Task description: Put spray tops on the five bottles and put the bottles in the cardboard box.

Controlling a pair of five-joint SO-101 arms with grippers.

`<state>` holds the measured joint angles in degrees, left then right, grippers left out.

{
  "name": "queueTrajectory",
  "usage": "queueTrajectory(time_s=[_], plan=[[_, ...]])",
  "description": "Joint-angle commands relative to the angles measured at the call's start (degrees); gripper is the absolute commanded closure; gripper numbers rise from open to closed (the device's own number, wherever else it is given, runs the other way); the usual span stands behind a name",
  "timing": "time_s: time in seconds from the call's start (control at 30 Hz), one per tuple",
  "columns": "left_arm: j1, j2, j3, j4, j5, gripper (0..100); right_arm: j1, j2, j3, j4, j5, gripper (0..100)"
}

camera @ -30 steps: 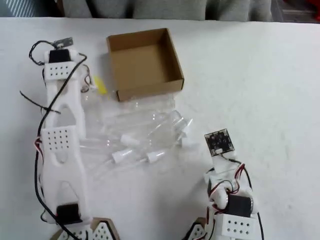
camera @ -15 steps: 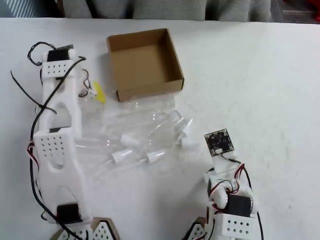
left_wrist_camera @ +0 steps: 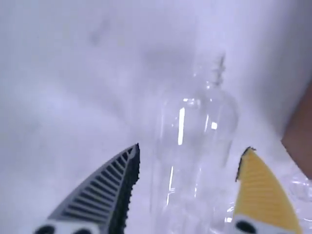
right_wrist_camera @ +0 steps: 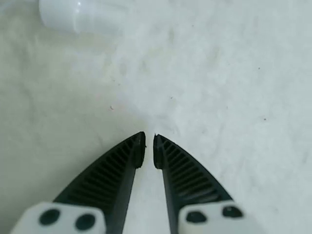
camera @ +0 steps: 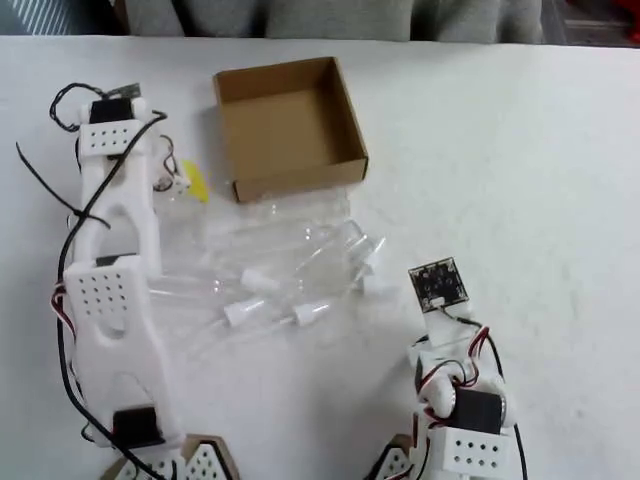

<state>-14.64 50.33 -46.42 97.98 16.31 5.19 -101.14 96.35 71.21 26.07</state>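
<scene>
**High view.** Shifting the left arm (camera: 115, 250) slightly sideways over the last second, away from the box (camera: 300, 178). Carrying the left end effector (camera: 180, 186) along, and now hanging it just beside the box's front corner, at one end of the pile of bottles (camera: 290, 245). Leaving the right arm (camera: 465, 410) unmoved at the other side of the pile. Leaving the bottles lying in a loose cluster on the surface (camera: 520, 150), just in front of the box, with white tops (camera: 240, 312) among them. Not allowing a ruling on whether any top is already seated. Keeping the box open-topped and holding nothing.

**Left wrist view.** Holding the left end effector wide open and gripping nothing. Straddling one clear bottle (left_wrist_camera: 195, 141), with a finger on either side and apart from it. Pointing the bottle's neck away, seemingly with no top fitted. Showing a brown edge of the box just beside the yellow finger.

**Right wrist view.** Holding the right end effector (right_wrist_camera: 147, 141) almost closed, leaving a narrow slit between the tips, and grasping nothing. Hovering over bare surface, with one white top (right_wrist_camera: 80, 14) lying well ahead.

**Assessment.** Probably lining up the left end effector on that bottle for a pick. Judging the task to be at its start, with nothing boxed yet.
</scene>
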Motion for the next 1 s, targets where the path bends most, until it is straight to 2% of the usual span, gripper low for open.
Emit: queueTrajectory(time_s=[0.0,0.2,0.33,0.47,0.63,0.7,0.8,0.97], plan=[[-0.2,-5.1,-0.2,1.6,-1.3,69,0.1,-0.5,0.5,-0.1,0.6,98.1],[-0.2,-6.7,0.1,3.6,-1.8,69,0.0,-0.5,0.5,-0.1,0.6,98.0],[-0.1,-13.1,7.2,3.2,-1.8,69,0.0,-0.5,0.5,-0.1,0.6,98.0],[0.7,-21.6,19.3,-2.5,-1.8,69,0.0,-0.5,0.5,-0.1,0.6,98.0],[0.4,-29.4,31.4,-13.7,-1.3,69,0.4,-0.5,0.5,-0.1,0.6,98.1],[0.4,-29.8,33.6,-17.4,-0.3,69,0.4,-0.5,0.5,-0.1,0.6,98.1],[0.3,-29.0,34.8,-22.5,5.5,68,0.4,-0.5,0.5,-0.1,0.6,98.1],[0.3,-24.5,32.8,-23.3,7.3,69,0.4,-0.5,0.5,-0.1,0.6,98.1]])
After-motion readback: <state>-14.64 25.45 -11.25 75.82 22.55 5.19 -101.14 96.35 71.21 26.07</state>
